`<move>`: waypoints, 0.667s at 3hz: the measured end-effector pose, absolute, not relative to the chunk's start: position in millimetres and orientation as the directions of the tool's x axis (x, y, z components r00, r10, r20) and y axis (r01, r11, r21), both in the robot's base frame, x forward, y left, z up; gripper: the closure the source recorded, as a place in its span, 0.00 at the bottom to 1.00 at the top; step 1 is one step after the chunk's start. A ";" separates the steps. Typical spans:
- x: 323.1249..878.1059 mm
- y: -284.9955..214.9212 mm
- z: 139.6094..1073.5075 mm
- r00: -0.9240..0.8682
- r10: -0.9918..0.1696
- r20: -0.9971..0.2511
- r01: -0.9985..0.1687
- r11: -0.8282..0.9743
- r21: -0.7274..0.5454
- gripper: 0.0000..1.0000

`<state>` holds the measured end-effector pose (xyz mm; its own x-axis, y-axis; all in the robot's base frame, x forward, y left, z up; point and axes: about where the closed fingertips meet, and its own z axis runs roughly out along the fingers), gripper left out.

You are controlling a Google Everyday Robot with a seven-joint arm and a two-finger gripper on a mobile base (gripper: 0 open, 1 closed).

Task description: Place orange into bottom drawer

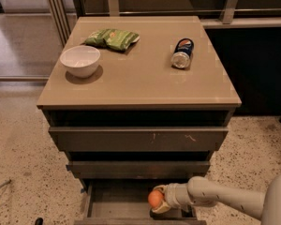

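Bottom drawer [113, 206] pulled open at lower centre of frame; tray interior visible and bare on the left half. Arm enters from lower right; gripper [158, 199] sits inside the drawer opening, right of centre, just below the middle drawer front [138, 168]. Jaws closed on the orange [154, 198], one finger above it and one below; orange is within the drawer's outline, but whether it touches the tray floor cannot be told. Judgement: transport done, orange at the drop site; left to do: release, withdraw arm clear of the drawer. Not yet placed while gripped. On the cabinet top, untouched: bowl [80, 60] upper left, green bag [112, 38] behind it, can [183, 53] lying upper right.
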<state>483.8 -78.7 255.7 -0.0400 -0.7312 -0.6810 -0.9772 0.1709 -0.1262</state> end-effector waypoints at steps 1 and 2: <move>488.1 -77.7 257.8 -0.048 -0.722 -0.690 -0.975 0.183 -0.123 1.00; 491.3 -72.1 237.1 -0.010 -0.707 -0.708 -0.969 0.180 -0.167 1.00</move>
<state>491.3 -72.1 237.1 -0.0098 -0.7065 -0.7076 -0.9694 0.1803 -0.1666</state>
